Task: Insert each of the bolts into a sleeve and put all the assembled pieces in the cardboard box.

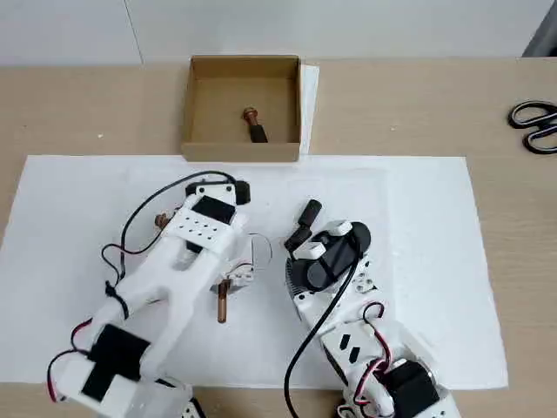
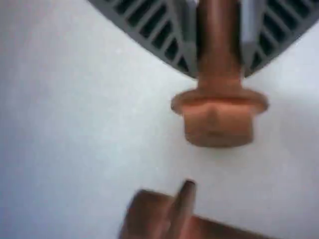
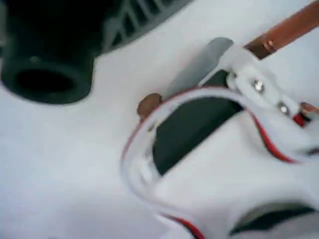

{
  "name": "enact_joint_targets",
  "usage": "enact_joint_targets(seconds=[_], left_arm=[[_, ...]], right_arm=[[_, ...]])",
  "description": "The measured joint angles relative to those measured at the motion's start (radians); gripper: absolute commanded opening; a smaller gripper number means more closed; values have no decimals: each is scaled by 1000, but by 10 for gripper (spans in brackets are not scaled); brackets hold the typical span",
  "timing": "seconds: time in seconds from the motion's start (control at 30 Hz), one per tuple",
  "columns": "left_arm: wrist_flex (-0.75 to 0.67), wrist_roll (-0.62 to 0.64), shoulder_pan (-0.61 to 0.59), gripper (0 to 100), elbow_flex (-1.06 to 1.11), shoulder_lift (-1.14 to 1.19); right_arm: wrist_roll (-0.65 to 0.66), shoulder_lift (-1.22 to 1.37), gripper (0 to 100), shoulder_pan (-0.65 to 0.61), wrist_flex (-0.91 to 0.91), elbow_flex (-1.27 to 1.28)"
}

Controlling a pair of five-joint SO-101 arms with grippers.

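Left gripper [image 2: 219, 69] clamped on bolt [image 2: 218, 117] shank; right gripper [image 1: 304, 229] closed around sleeve [image 3: 47, 74], both over the paper [image 1: 418, 261] middle. Suggest: bring shank coaxial with sleeve bore first, then push slowly.

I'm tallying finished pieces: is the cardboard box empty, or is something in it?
Not empty: inside the cardboard box lies one copper bolt with a black sleeve on its shank.
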Motion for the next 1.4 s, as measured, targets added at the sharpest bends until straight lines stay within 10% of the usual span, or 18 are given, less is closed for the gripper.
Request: enact_joint_targets(seconds=[1.4], left_arm=[[-54,38,-71,115,-64,23]], right_arm=[[0,0,4,0,0,0]])
